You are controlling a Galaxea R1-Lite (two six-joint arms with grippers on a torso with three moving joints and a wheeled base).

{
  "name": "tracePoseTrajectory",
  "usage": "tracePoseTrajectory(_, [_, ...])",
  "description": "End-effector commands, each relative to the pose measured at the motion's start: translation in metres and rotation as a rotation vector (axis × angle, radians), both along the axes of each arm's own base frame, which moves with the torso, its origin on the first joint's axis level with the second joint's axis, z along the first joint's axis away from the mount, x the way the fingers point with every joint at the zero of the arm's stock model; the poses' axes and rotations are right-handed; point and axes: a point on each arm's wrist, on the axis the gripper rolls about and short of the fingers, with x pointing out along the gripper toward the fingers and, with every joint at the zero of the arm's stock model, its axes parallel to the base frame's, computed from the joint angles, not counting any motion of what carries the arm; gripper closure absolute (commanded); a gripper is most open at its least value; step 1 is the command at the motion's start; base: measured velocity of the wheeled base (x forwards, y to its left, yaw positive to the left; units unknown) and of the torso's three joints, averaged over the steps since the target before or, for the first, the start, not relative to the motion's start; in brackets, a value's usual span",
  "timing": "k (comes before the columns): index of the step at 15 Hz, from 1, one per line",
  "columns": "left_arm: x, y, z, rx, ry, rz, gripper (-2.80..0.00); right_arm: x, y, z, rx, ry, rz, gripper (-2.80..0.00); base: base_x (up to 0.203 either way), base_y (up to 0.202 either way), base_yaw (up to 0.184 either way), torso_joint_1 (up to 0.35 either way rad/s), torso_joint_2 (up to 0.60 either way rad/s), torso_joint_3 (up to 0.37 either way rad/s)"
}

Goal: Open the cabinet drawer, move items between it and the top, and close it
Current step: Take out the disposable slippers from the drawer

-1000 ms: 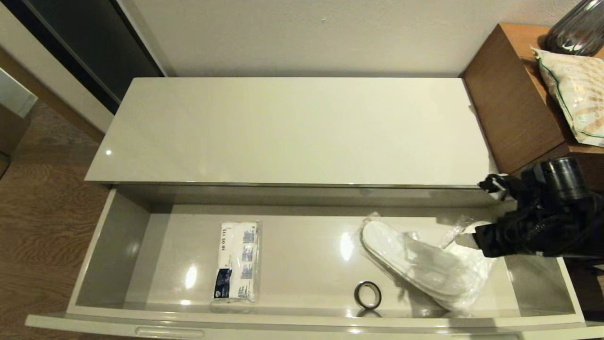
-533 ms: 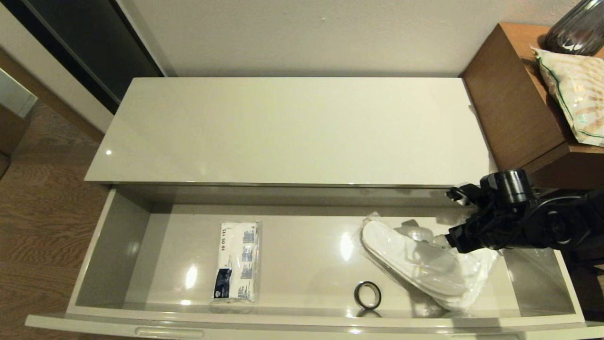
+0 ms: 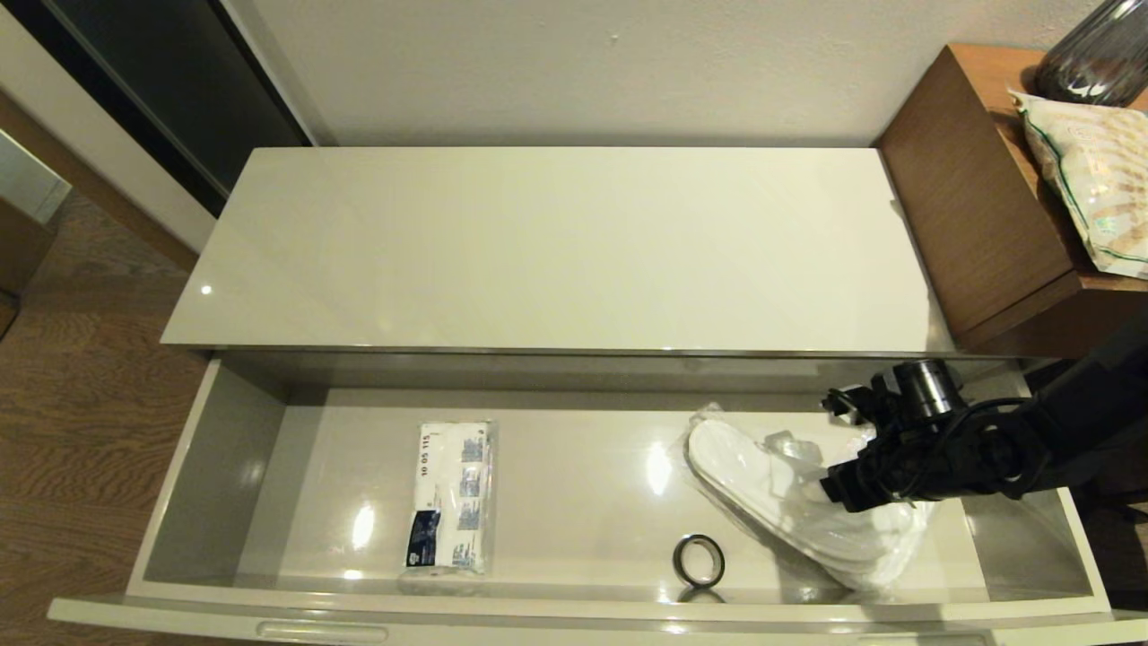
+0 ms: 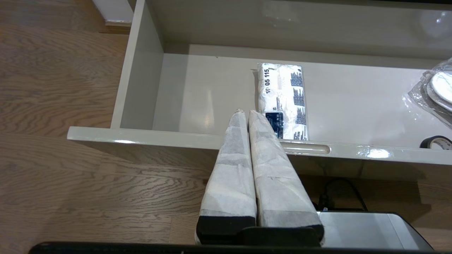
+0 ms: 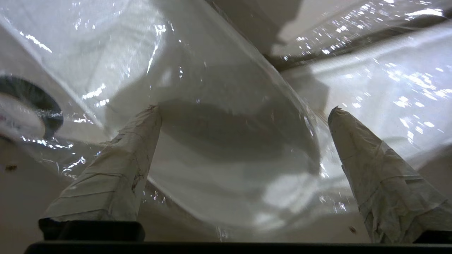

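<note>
Slippers: flat white slippers (image 3: 789, 507) sealed in a crinkly clear bag, lying slantwise on the floor of the cabinet drawer (image 3: 574, 610), directly under the right gripper (image 3: 839, 489).
Cabinet drawer: pulled out, wide and shallow, glossy pale grey-cream, with a narrow recessed slot in its front edge.
Top: the glossy cream-white top (image 3: 556, 251) lies beyond the right gripper, well apart from it.
Right gripper: its taped fingers (image 5: 116, 169) are spread wide and hang just over the bag; nothing is grasped between them.
Left gripper: the left gripper (image 4: 245, 116) is parked outside the drawer front, its two wrapped fingers pressed together on nothing.
Writing: the white packet (image 3: 448, 498), well off to the side of the right gripper toward the drawer's left end, reads "10 05 115" along one edge, with blue print blocks; the smaller text is too fine to read.
Black ring: a small black ring (image 3: 699, 560) sits near the slippers' toe end, toward the drawer front.
Head view only: the brown side table (image 3: 978, 188) and the printed bag (image 3: 1090, 175) on it.
Right wrist view only: plastic folds and glints seen close, and the slipper sole's curved edge (image 5: 219, 165) between the fingers.
</note>
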Motion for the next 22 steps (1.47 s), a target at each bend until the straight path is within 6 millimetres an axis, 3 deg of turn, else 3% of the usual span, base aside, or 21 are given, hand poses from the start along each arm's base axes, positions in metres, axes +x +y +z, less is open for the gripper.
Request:
tracePoseTrajectory(1, [0.0, 0.0, 0.0, -0.001, -0.002, 0.001, 0.0, 0.007, 0.002, -0.022, 0.013, 0.005, -0.014, -2.8, 0.0, 0.0, 0.0, 0.0, 0.0, 0.0])
tracePoseTrajectory(5, [0.0, 0.0, 0.0, -0.001, -0.002, 0.001, 0.0, 0.007, 0.003, -0.039, 0.02, 0.004, -0.024, -2.8, 0.0, 0.0, 0.0, 0.0, 0.0, 0.0])
tracePoseTrajectory(16, [0.0, 0.0, 0.0, -0.001, -0.002, 0.001, 0.0, 0.0, 0.004, -0.038, 0.042, 0.013, -0.047, -2.8, 0.0, 0.0, 0.0, 0.0, 0.0, 0.0])
tracePoseTrajectory(22, [0.0, 0.0, 0.0, -0.001, -0.002, 0.001, 0.0, -0.027, 0.026, -0.017, 0.045, -0.004, 0.048, -2.8, 0.0, 0.0, 0.0, 0.0, 0.0, 0.0])
